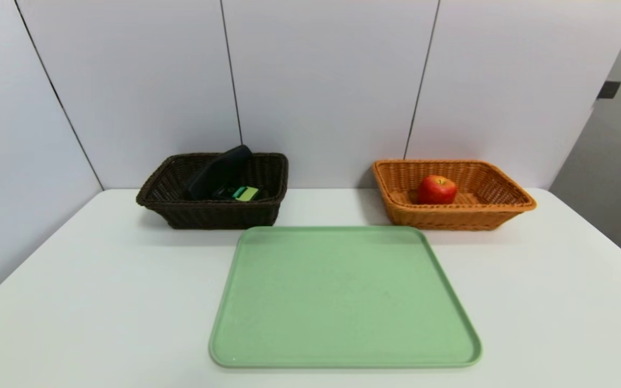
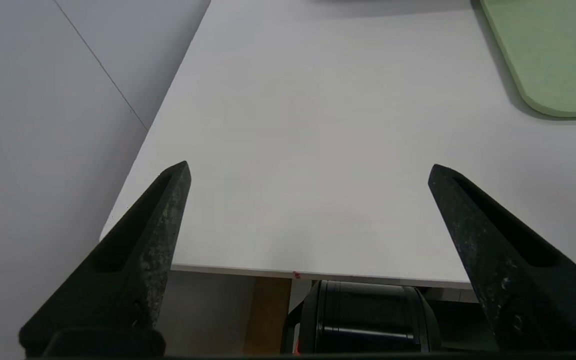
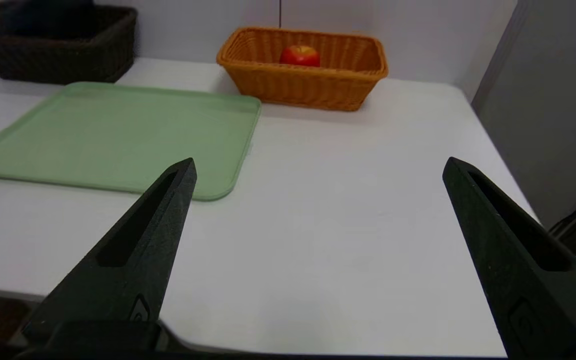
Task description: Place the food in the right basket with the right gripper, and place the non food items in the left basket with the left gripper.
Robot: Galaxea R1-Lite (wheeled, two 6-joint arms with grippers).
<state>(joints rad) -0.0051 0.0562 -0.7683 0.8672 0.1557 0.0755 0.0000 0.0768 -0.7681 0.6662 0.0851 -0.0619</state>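
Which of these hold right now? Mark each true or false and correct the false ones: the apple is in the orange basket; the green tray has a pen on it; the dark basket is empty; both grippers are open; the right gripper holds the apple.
1. The apple is in the orange basket. True.
2. The green tray has a pen on it. False: nothing lies on it.
3. The dark basket is empty. False: a black device leans inside, with a smaller green-labelled thing beside it.
4. Both grippers are open. True: the left gripper and the right gripper each hang spread wide near the table's near edge.
5. The right gripper holds the apple. False: it holds nothing.
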